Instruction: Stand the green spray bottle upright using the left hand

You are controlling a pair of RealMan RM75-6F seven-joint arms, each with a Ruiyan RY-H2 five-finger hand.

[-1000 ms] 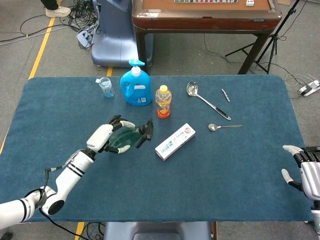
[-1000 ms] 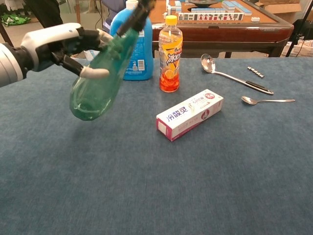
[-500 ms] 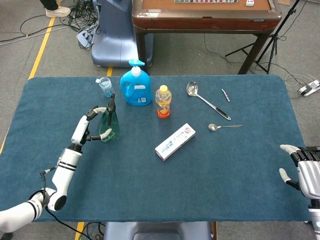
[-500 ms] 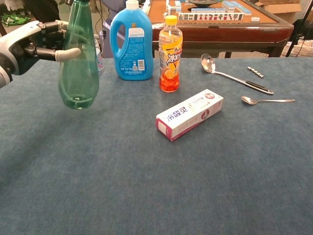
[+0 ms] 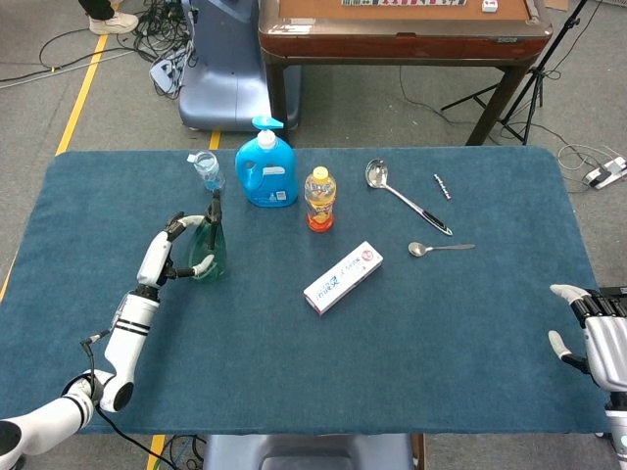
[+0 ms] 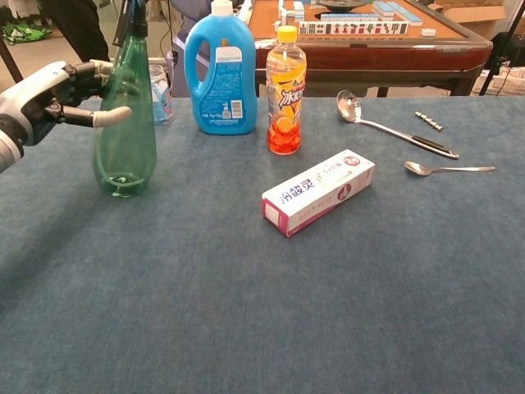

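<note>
While upright, translucent green spray bottle (image 6: 125, 123) looks empty.

Table (image 6: 344, 328): matt blue cloth with a fine nap. Green spray bottle (image 6: 125, 123): translucent glossy plastic. Detergent jug (image 6: 220, 74): opaque blue plastic, smooth. Ladle (image 6: 385, 125) and spoon (image 6: 447, 169): polished metal. Toothpaste box (image 6: 318, 190): glossy printed card. Left hand (image 6: 45, 98): smooth white plastic shell.

A see-through green spray bottle (image 6: 125, 123) with a black nozzle is seen on the dark teal worktop (image 6: 328, 312), alongside a bright blue jug (image 6: 219, 70), an orange drink bottle (image 6: 285, 90) and a white-and-purple box (image 6: 318, 191).
</note>
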